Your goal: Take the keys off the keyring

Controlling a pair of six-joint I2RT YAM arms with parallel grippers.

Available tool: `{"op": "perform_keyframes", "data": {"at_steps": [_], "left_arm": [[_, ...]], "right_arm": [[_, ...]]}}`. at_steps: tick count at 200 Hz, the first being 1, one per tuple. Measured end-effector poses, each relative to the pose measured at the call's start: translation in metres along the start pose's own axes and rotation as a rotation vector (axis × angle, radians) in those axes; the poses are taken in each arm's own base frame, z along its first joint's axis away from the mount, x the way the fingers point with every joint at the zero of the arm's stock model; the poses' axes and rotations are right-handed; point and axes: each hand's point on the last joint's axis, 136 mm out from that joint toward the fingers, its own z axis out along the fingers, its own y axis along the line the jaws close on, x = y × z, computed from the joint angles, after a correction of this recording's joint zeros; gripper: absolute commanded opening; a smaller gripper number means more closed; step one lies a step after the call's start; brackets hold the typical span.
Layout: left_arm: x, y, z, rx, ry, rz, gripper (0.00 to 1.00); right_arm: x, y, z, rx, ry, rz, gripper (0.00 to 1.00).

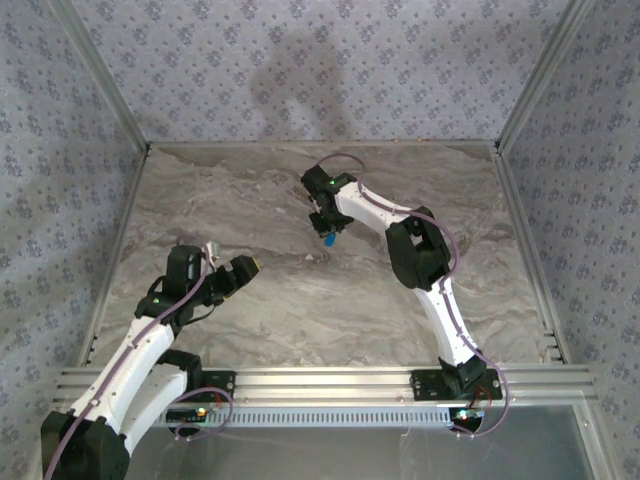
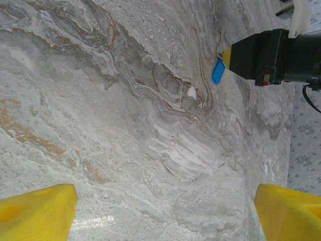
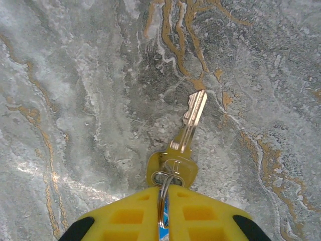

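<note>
Your right jaws are gripping the ring (image 3: 161, 196), its key (image 3: 188, 129) pointing toward one o'clock; your left jaws are hanging open, well apart at eight o'clock.

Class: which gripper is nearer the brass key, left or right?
Right. The right gripper pinches the keyring, with the brass key just beyond its fingers; the left gripper sits open, well away.

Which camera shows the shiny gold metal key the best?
The right wrist camera: the gold metal key sticks out on its silver ring from the shut right gripper, teeth clear. Top and left wrist cameras catch a tiny blue piece there.
</note>
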Motion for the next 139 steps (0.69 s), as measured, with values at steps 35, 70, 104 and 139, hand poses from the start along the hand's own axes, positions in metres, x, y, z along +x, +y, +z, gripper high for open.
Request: {"op": "perform_keyframes", "data": {"at_steps": [35,70,104,139], "left_arm": [[0.0,0.0,-0.001,0.003,-0.002,0.001,0.92],[0.0,-0.001,-0.001,0.005,-0.003,0.004,0.92],[-0.001,-0.014,-0.008,0.027,-0.003,0.04,0.92],[-0.01,-0.05,-0.023,0.104,-0.033,0.136,0.95]], "right_arm": [[0.001,-0.002,-0.001,0.008,0.004,-0.004,0.02],[0.002,-0.003,-0.012,0.011,0.003,-0.005,0.01],[-0.003,0.001,-0.061,-0.01,-0.068,-0.012,0.0],[-0.004,0.013,-0.147,-0.083,-0.21,-0.043,0.0]]}}
